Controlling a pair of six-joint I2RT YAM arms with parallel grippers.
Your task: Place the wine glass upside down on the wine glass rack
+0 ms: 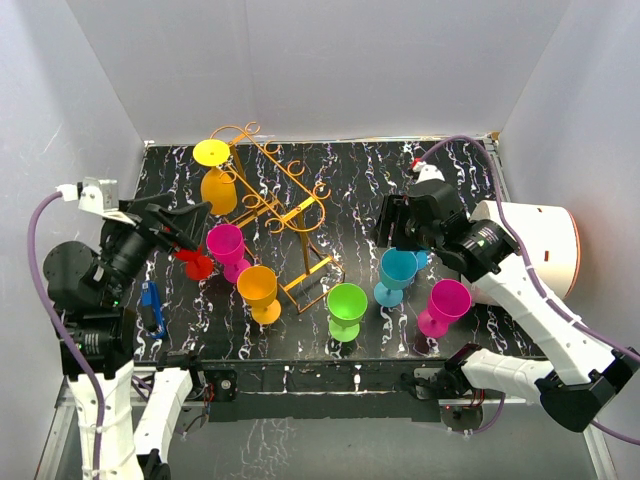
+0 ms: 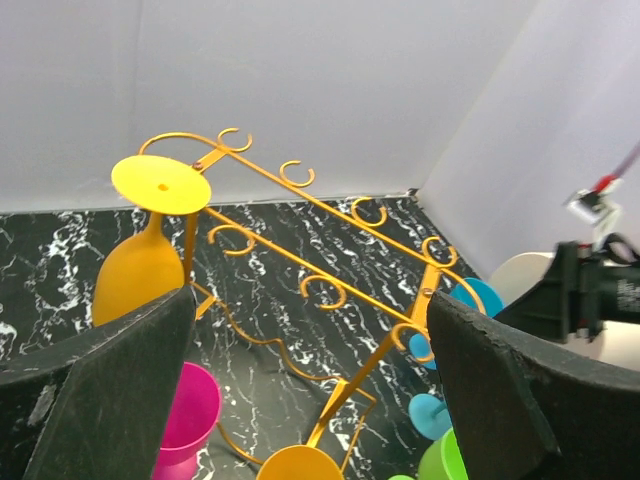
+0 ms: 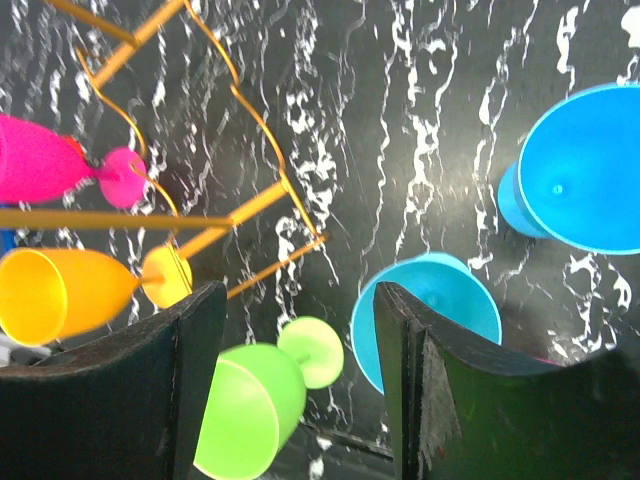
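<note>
The yellow wine glass (image 1: 216,188) hangs upside down on the far left arm of the golden wire wine glass rack (image 1: 285,205), with its round foot on top. In the left wrist view the glass (image 2: 138,275) hangs from the rack (image 2: 335,262). My left gripper (image 1: 195,222) is open and empty, drawn back to the near left of the glass (image 2: 310,400). My right gripper (image 1: 393,232) hovers open over the blue and green glasses (image 3: 300,390) and holds nothing.
Upright glasses stand around the rack: red (image 1: 195,262), magenta (image 1: 227,245), orange (image 1: 258,288), green (image 1: 346,308), cyan (image 1: 397,270), pink (image 1: 445,303); a blue one (image 3: 585,170) sits under the right arm. A white drum (image 1: 540,245) lies at the right edge.
</note>
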